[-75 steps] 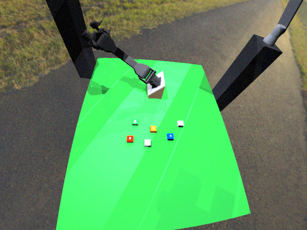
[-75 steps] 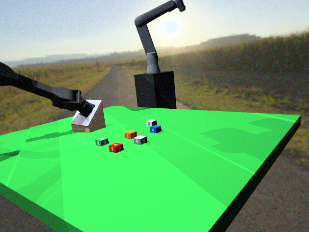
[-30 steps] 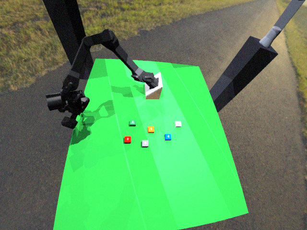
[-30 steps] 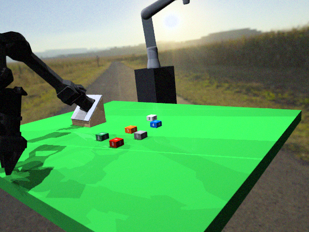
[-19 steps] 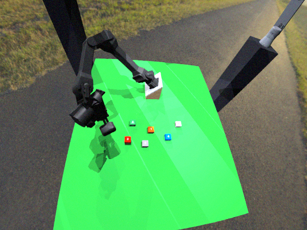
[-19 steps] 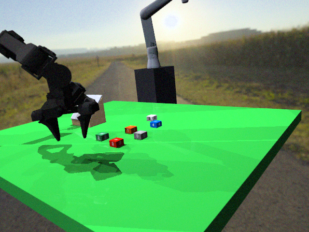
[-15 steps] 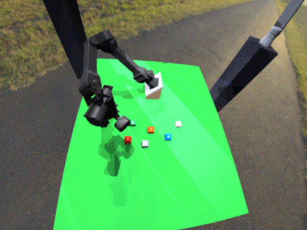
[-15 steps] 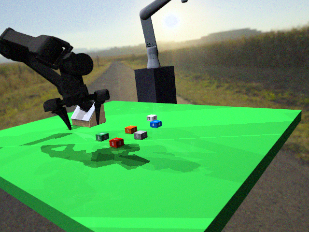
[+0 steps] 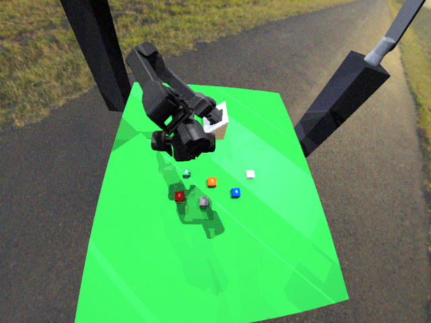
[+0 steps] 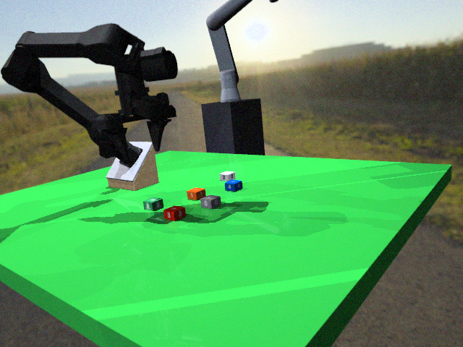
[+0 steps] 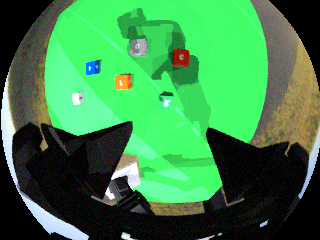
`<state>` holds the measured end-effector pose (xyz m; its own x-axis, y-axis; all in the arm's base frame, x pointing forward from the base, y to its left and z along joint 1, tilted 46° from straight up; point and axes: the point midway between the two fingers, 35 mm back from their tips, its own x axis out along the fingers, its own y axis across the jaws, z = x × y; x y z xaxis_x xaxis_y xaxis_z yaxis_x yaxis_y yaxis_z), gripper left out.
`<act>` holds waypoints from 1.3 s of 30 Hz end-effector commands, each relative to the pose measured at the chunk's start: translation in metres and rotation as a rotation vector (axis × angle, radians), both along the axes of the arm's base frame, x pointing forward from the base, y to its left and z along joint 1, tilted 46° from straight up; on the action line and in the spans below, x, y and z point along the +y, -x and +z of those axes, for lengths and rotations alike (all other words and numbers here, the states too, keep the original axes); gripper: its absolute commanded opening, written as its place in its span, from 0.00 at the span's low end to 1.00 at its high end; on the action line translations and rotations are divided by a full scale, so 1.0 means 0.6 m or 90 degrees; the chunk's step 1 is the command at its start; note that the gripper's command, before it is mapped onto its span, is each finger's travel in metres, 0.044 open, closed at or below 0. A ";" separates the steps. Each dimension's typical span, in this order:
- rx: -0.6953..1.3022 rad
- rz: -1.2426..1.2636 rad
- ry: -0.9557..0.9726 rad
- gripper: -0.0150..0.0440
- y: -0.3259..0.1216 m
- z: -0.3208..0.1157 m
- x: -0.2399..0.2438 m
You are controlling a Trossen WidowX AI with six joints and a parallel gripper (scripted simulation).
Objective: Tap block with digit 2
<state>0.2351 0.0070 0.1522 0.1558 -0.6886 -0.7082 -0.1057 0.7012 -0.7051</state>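
Note:
The white block (image 9: pixel 250 173) (image 10: pixel 227 176) (image 11: pixel 77 98) shows a 2 on its sides in the exterior view and lies at the far right of the group in the top view. My gripper (image 11: pixel 170 128) is open and empty, high above the table on the wedge side of the blocks. In the wrist view the white block is left of and beyond the left fingertip, well outside the gap. No fingertip touches a block. In the top view the arm hides the fingertips.
Near the white block are the blue block (image 9: pixel 235 192) (image 10: pixel 234 185), marked 4, and the orange block (image 9: pixel 211 182) (image 10: pixel 196 194). Grey (image 9: pixel 203 201), red (image 9: pixel 179 196) and green (image 9: pixel 186 172) blocks lie farther away. The arm's base sits on a white-topped wedge (image 9: pixel 220 132) (image 10: pixel 147 173).

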 end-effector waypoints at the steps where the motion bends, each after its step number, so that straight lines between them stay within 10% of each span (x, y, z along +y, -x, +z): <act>1: 0.010 0.005 0.008 0.93 0.003 0.000 -0.002; 39: 0.009 0.006 0.005 0.93 -0.035 -0.127 0.135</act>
